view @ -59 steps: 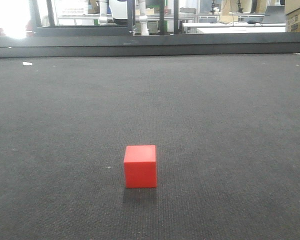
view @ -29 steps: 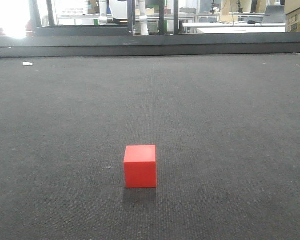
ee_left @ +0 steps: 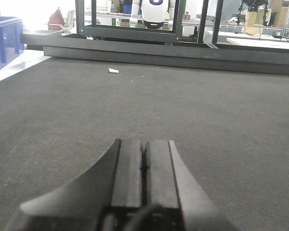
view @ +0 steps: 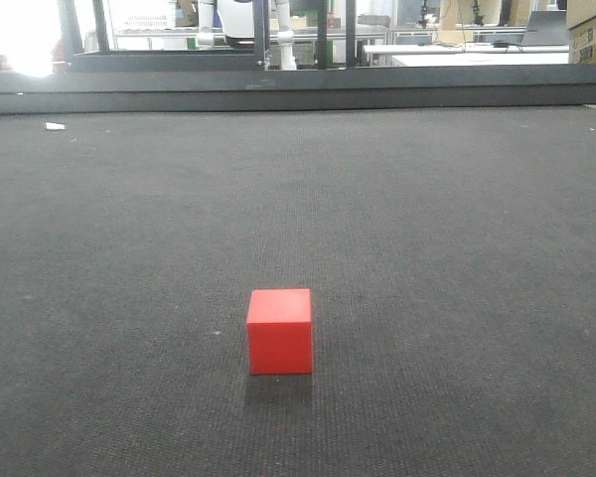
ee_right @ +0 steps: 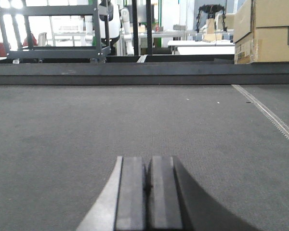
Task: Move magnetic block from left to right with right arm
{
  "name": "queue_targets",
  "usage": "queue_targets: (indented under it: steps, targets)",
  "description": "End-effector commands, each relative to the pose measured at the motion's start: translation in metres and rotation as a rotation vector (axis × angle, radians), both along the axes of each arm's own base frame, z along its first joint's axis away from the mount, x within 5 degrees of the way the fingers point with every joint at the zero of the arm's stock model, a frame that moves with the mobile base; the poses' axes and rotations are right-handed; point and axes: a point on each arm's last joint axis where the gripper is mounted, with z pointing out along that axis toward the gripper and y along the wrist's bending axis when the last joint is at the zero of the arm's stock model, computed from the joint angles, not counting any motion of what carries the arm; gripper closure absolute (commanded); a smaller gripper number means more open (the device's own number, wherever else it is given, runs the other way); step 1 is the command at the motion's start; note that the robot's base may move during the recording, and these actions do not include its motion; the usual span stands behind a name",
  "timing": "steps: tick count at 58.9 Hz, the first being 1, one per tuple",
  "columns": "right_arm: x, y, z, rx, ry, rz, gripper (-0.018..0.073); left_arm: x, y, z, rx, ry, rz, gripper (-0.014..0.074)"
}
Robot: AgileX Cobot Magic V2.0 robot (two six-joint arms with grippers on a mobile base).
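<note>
exterior front-facing view: the block (view: 279,331) sits alone on the dark mat (view: 457,248), near the camera and a little left of the middle, flat on one face. nothing touches it and no arm shows in this view. a white scrap (view: 55,126) lies far off at the left edge, well apart from the block.

in the right wrist view the right gripper (ee_right: 148,161) points along bare mat toward the far rail, its jaws pressed together with only a thin seam between them and nothing held. the block does not show in this view, so the gripper looks not yet lined up with it. cardboard boxes (ee_right: 265,29) stand beyond the mat at far right.

in the left wrist view the left gripper (ee_left: 144,144) is likewise pressed together, empty, and well above the mat. a blue bin (ee_left: 2,41) stands off the mat at far left.

judged from this, no part of the task is done. left to do: bring the right arm across to the block, spread the jaws, close on it, carry it to the right side and let go.
</note>
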Motion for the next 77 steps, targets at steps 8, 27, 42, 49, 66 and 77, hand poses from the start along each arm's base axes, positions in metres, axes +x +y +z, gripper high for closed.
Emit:
queue_targets:
  steps: [8, 27, 42, 49, 66, 77]
  targets:
    - [-0.003, 0.001, 0.048, -0.014, 0.142, 0.014, 0.0503, -0.001, 0.000, 0.005, -0.007, -0.083, -0.005, 0.0713]
    - [0.037, 0.008, 0.059, -0.001, 0.513, 0.079, 0.0503, -0.001, 0.000, 0.005, -0.007, -0.083, -0.005, 0.0713]
    - [0.060, 0.024, 0.060, 0.185, 0.739, 0.126, 0.0492, -0.001, 0.000, 0.005, -0.007, -0.083, -0.005, 0.0713]
    - [0.073, 0.029, 0.058, 0.236, 0.838, 0.063, 0.0350, -0.001, 0.000, 0.005, -0.007, -0.083, -0.005, 0.0713]
    - [0.099, 0.062, 0.054, 0.121, 1.174, 0.005, -0.0062, -0.001, 0.000, 0.005, -0.007, -0.083, -0.005, 0.0713]
    - [0.126, 0.104, 0.065, 0.051, 1.277, 0.079, -0.0061, -0.001, 0.000, 0.005, -0.007, -0.083, -0.005, 0.0713]
